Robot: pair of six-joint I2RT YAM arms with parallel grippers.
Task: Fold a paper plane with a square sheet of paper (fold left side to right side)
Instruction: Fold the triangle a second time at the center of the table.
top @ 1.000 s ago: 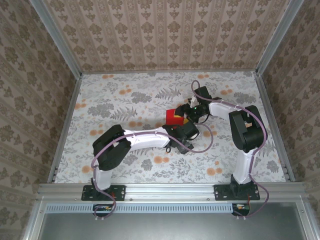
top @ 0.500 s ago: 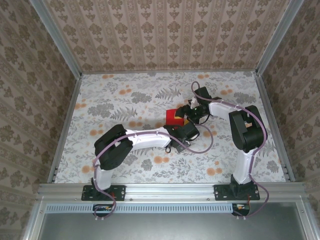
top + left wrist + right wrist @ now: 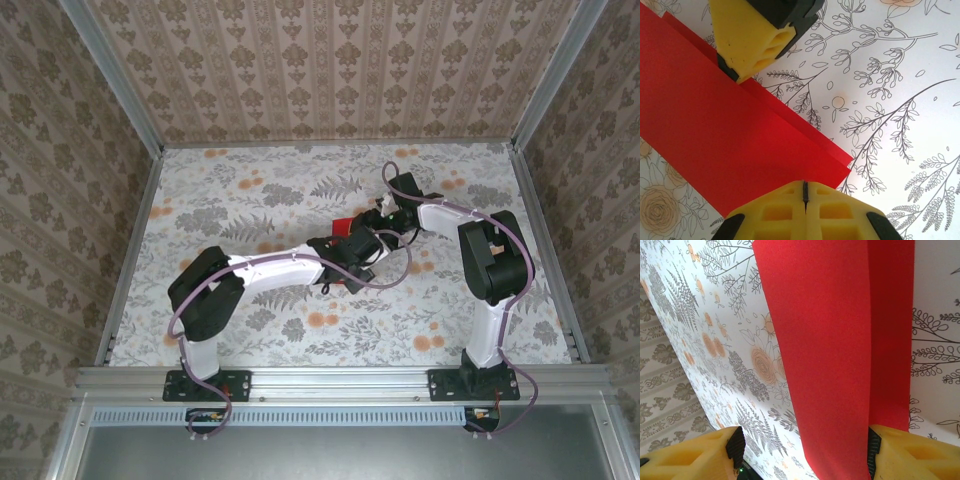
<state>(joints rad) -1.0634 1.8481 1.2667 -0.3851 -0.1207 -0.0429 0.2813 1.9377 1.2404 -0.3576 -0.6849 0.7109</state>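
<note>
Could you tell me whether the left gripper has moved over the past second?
Yes. Against the near rail, the left gripper has shifted away from it and leftward, now covering more of the square sheet of paper.

red paper (image 3: 343, 225) mid table (image 3: 250, 190) | L gripper (image 3: 352, 238) on its near edge | R gripper (image 3: 380, 222) at its rt side
</note>
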